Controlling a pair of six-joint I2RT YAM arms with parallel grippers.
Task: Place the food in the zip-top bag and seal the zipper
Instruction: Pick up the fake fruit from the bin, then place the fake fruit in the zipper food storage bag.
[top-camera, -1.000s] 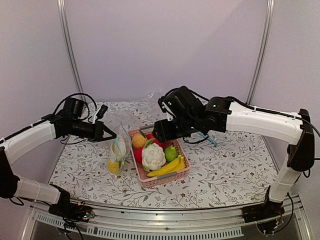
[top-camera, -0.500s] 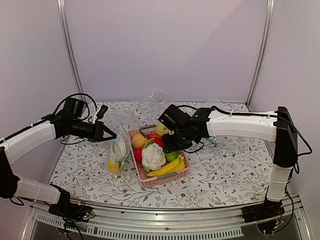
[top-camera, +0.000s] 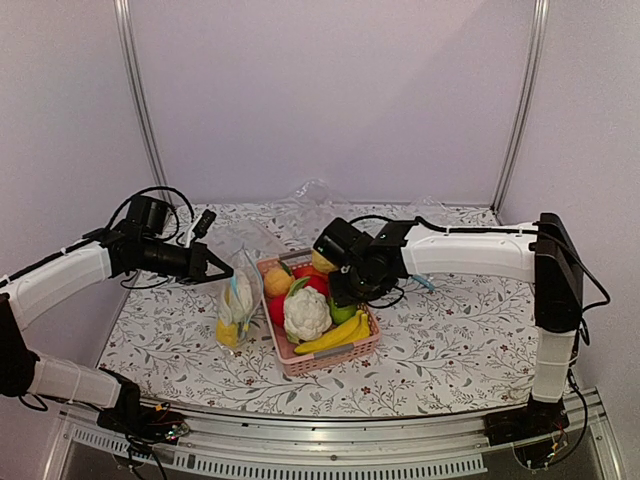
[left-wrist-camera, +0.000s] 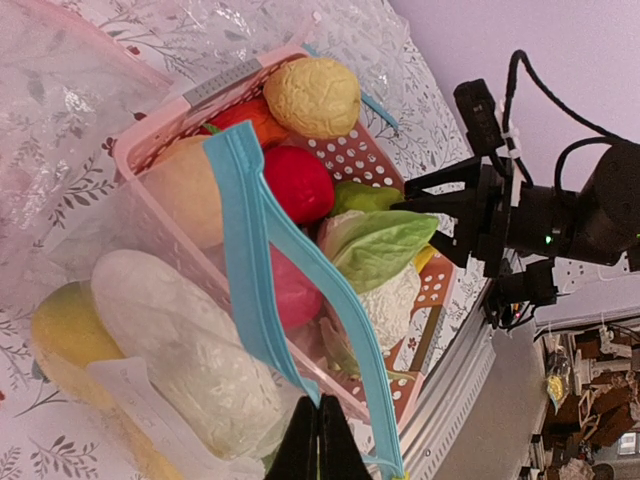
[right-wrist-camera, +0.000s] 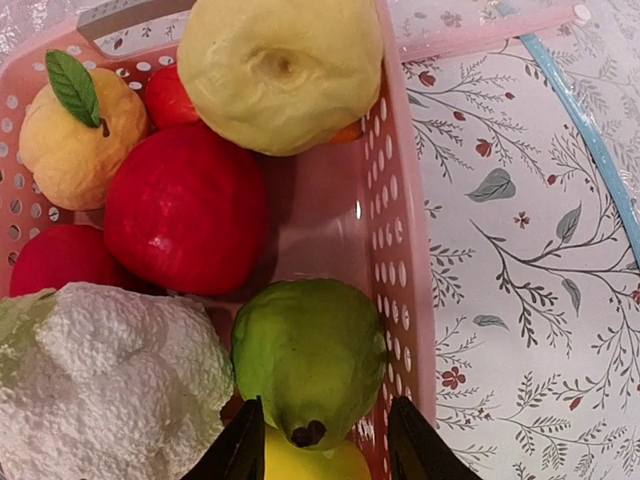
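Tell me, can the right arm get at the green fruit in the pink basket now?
Probably yes: the open right pincer hangs over the green fruit, nothing covers it, though the cauliflower crowds one side.

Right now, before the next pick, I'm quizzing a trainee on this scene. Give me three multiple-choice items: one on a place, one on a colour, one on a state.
1. The round green fruit lies: A in a metal bowl; B in the pink basket; C on a plate.
2. The zipper on the zip-top bag is: A red; B light blue; C black.
3. The right gripper has its jaws: A shut on a spoon; B shut on nothing; C open.

Key:
1. B, it sits along the basket's right side beside the cauliflower.
2. B, the strip shows light blue in the left wrist view.
3. C, they stand apart with the green fruit between them.
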